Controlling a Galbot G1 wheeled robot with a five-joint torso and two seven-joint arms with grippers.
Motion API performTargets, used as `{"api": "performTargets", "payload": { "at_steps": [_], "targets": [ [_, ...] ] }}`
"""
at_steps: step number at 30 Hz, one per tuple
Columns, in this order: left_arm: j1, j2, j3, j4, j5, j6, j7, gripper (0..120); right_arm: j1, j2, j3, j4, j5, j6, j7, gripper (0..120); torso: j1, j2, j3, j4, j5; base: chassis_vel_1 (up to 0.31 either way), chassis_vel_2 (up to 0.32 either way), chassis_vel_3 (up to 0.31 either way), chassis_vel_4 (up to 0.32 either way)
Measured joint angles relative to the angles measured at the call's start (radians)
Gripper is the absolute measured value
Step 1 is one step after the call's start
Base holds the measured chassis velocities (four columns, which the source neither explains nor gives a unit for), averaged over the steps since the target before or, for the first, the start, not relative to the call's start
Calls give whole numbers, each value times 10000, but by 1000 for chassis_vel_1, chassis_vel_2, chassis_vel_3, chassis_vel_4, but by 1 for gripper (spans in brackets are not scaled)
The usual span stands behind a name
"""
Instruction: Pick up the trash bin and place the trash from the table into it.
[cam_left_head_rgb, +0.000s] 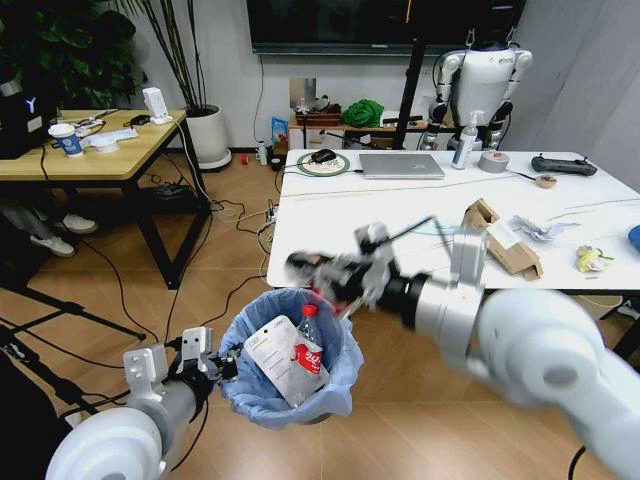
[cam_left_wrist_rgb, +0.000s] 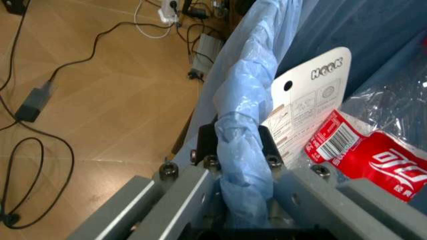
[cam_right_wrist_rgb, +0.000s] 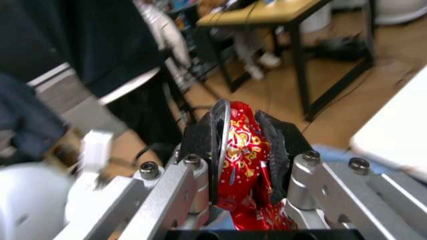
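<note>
The trash bin (cam_left_head_rgb: 290, 385), lined with a crinkled light-blue bag, hangs just above the floor beside the table (cam_left_head_rgb: 400, 212). My left gripper (cam_left_head_rgb: 228, 363) is shut on the bin's bagged rim (cam_left_wrist_rgb: 240, 115). Inside lie a red-labelled bottle (cam_left_head_rgb: 311, 347) (cam_left_wrist_rgb: 373, 161) and a white card package (cam_left_head_rgb: 273, 356) (cam_left_wrist_rgb: 310, 102). Above the bin's far rim, my right gripper (cam_left_head_rgb: 318, 274) (cam_right_wrist_rgb: 245, 137) is shut on a red snack wrapper (cam_right_wrist_rgb: 241, 150). On the table's right part lie a torn cardboard box (cam_left_head_rgb: 498, 240), crumpled white paper (cam_left_head_rgb: 545, 228), a yellow wrapper (cam_left_head_rgb: 592, 259) and a blue cup (cam_left_head_rgb: 634, 237) at the edge.
A laptop (cam_left_head_rgb: 400, 165), spray bottle (cam_left_head_rgb: 463, 140), tape roll (cam_left_head_rgb: 494, 161) and black controller (cam_left_head_rgb: 562, 165) sit at the table's far side. A yellow wooden desk (cam_left_head_rgb: 100, 150) stands to the left. Cables (cam_left_head_rgb: 235, 215) trail over the wooden floor. Another robot (cam_left_head_rgb: 485, 80) stands behind.
</note>
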Motion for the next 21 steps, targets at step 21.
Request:
{"api": "performTargets", "payload": {
  "at_steps": [21],
  "targets": [
    [1,158,464,-5,222,0,-54,0,-1338,542,-622,-1152,-1662,110,354,40,1,0,2,0,1,0,0,0,0]
  ]
}}
